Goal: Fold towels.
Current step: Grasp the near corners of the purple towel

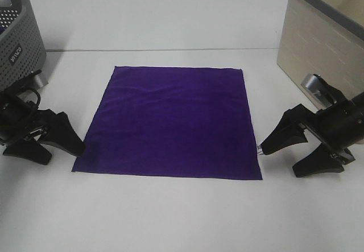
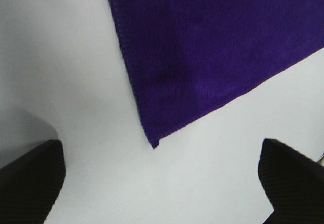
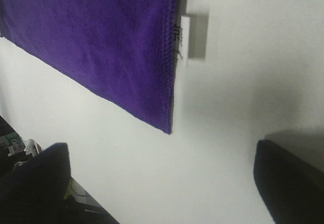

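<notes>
The deep purple towel [image 1: 173,121] lies flat and spread out as a square in the middle of the white table. Its small white tag [image 1: 259,148] sticks out of the right edge near the front right corner and shows in the right wrist view [image 3: 185,39]. My left gripper [image 1: 62,152] is open and empty, low at the towel's front left corner [image 2: 154,144], which lies just ahead of the gap between the fingers [image 2: 30,178]. My right gripper [image 1: 280,161] is open and empty beside the front right corner [image 3: 168,129], one fingertip close to the tag.
A grey perforated basket [image 1: 17,41] stands at the back left behind my left arm. A beige basket with a grey rim [image 1: 324,41] stands at the back right behind my right arm. Bare white table [image 1: 170,218] runs in front of the towel.
</notes>
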